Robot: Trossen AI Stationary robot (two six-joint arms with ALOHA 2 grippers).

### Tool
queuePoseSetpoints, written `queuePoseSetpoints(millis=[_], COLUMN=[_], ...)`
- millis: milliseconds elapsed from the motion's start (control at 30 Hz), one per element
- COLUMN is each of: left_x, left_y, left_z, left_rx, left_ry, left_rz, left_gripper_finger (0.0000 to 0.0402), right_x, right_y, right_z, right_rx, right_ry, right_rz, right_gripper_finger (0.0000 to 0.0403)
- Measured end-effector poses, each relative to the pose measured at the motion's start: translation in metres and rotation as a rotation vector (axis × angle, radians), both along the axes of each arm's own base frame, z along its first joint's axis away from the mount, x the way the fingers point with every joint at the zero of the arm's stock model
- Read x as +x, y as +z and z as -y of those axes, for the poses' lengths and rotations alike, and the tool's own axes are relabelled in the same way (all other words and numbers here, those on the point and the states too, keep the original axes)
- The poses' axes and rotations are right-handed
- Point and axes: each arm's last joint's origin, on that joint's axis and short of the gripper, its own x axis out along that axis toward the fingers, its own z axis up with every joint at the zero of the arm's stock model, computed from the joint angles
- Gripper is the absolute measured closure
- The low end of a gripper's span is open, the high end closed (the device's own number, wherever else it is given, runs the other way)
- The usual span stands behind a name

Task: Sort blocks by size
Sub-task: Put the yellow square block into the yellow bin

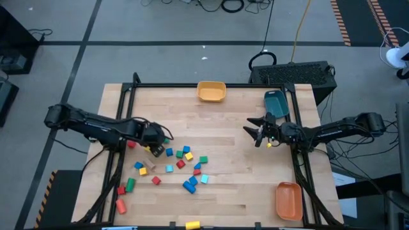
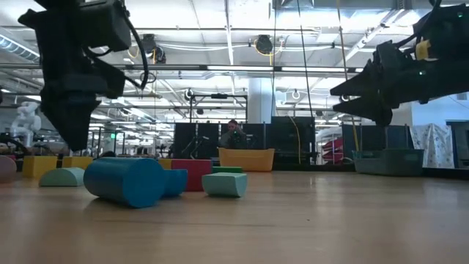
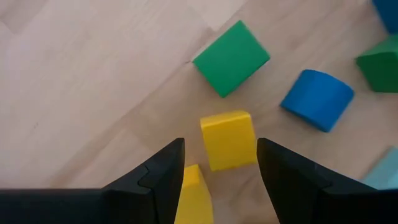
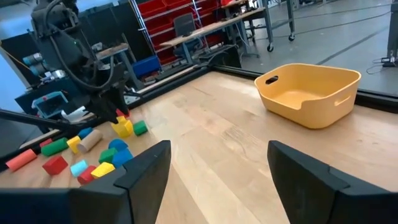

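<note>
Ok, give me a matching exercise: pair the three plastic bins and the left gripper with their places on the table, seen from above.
Things:
1. yellow plastic bin
2. teal plastic bin
3. orange plastic bin
4. left gripper

Places:
a. near right corner
b. over the wooden blocks
c. far edge, middle
d. far right, beside the right arm

Pairs: 1-c, 2-d, 3-a, 4-b

Small multicoloured wooden blocks [image 1: 167,167], scattered loose across the table's front-left area.
</note>
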Motion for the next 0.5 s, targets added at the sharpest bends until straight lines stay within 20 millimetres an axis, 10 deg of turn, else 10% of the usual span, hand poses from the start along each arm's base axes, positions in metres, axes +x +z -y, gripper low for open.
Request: queuePoseSetpoints(millis=[500], left_x=[0.015], left_y=[-0.021], left_z=[0.011], left_rx=[0.023], left_ry=[-0.048], left_rz=[-0.072], left_gripper_finger=[0.0198], right_x=[0.001], right_y=[-0.004], right_z=[0.000], right_rx=[0.016], right_ry=[-0.001], right_rz=[-0.022], right_gripper_finger=[0.0147])
